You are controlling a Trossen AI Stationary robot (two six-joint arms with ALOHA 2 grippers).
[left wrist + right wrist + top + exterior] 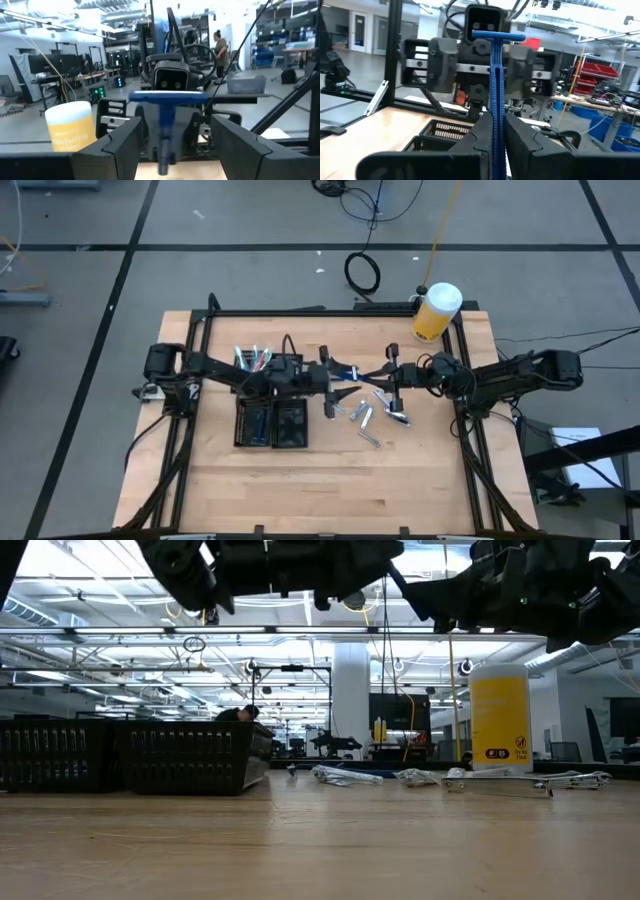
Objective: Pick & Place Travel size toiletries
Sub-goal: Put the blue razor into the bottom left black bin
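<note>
Toiletries [365, 416] lie scattered on the surface [400, 480] below the two hands, beside the black tray [272, 423]; the yellow jar [435, 311] stands beyond the right hand. Right hand [494, 145] is clenched on a blue razor [494, 90] by its handle; left hand [172, 135], fingers spread, faces it with the razor head between them.

Grey floor [250, 275] with dark lines; bright ceiling lights [90, 565].

- Both arms reach in over the table's middle, raised above the surface, wrists facing each other.
- Right gripper [495, 142]: fingers closed on the handle of a blue razor [494, 75], head end pointing toward the left arm.
- Left gripper [172, 142]: fingers spread wide on either side of the razor's head, not clamped.
- Grippers sit just beside each other.
</note>
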